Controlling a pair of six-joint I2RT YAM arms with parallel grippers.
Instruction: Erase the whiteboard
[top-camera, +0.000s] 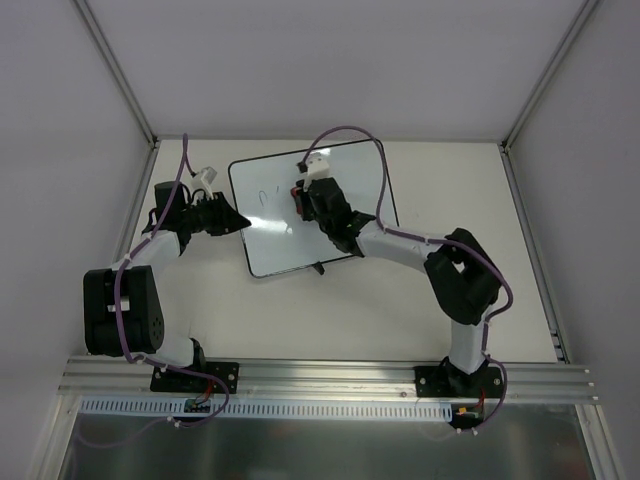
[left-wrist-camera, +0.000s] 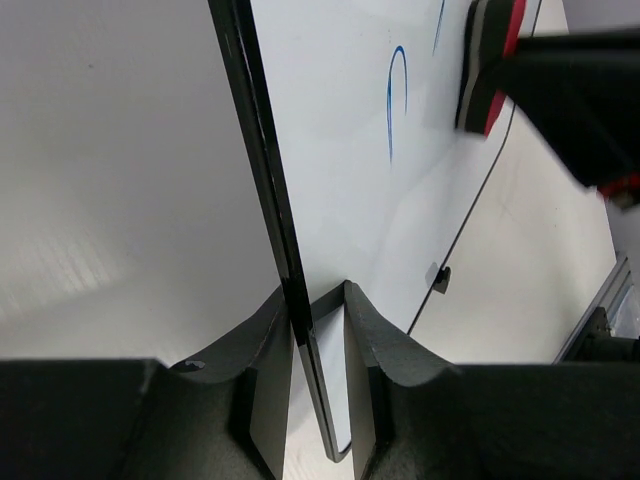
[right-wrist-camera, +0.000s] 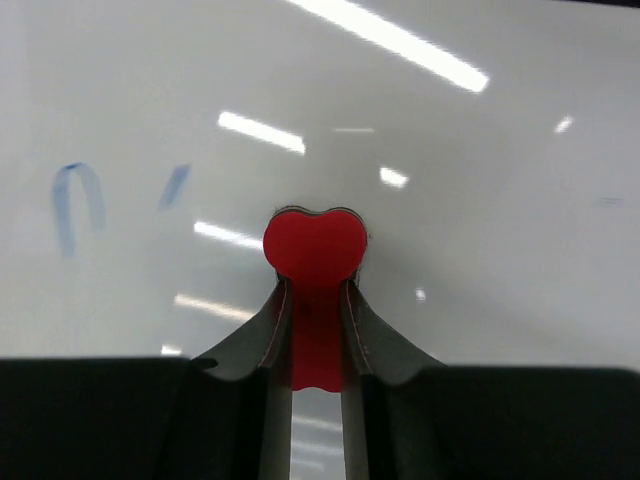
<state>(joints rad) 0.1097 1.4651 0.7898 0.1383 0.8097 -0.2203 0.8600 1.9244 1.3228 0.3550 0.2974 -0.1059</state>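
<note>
The whiteboard (top-camera: 340, 215) is held tilted off the table, white with a thin black frame. Faint blue marks (top-camera: 268, 198) remain on its left half; they also show in the left wrist view (left-wrist-camera: 397, 100) and the right wrist view (right-wrist-camera: 78, 205). My left gripper (top-camera: 240, 224) is shut on the board's left edge (left-wrist-camera: 268, 200), frame between its fingers. My right gripper (top-camera: 302, 197) is shut on the red bone-shaped eraser (right-wrist-camera: 314, 250) and presses it on the board, right of the blue marks. The eraser also shows in the left wrist view (left-wrist-camera: 490, 65).
A small white and black object (top-camera: 205, 176) is fixed to the left gripper. Grey enclosure walls rise at the back and both sides. An aluminium rail (top-camera: 330, 378) runs along the near edge with both arm bases on it.
</note>
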